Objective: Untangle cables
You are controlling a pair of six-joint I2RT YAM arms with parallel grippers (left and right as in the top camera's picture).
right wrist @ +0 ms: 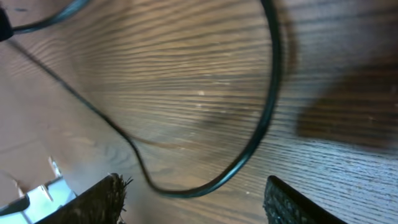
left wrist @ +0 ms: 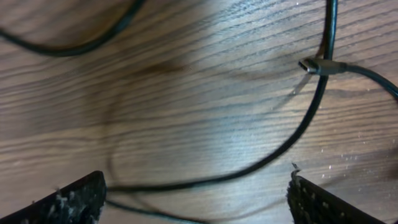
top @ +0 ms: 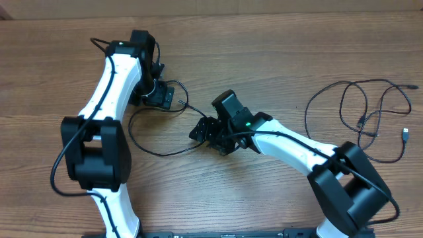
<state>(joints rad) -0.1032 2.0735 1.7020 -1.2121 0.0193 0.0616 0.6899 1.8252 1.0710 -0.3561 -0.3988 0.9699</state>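
Note:
A thin black cable [top: 135,139] loops on the wooden table between the two arms. My left gripper [top: 158,98] is open just above it; in the left wrist view the cable [left wrist: 298,130] curves between the spread fingers [left wrist: 196,199], with a small plug [left wrist: 320,66] at upper right. My right gripper [top: 201,130] is open over a bend in the same cable; in the right wrist view the cable [right wrist: 261,124] bends between the open fingers [right wrist: 193,199]. A second loose bundle of black cables [top: 370,112] lies at the far right, with plug ends [top: 404,134].
The wooden table [top: 264,46] fills the view. The white left arm [top: 109,86] stretches up the left side. The white right arm [top: 297,149] reaches in from the lower right, near the right-hand cable bundle.

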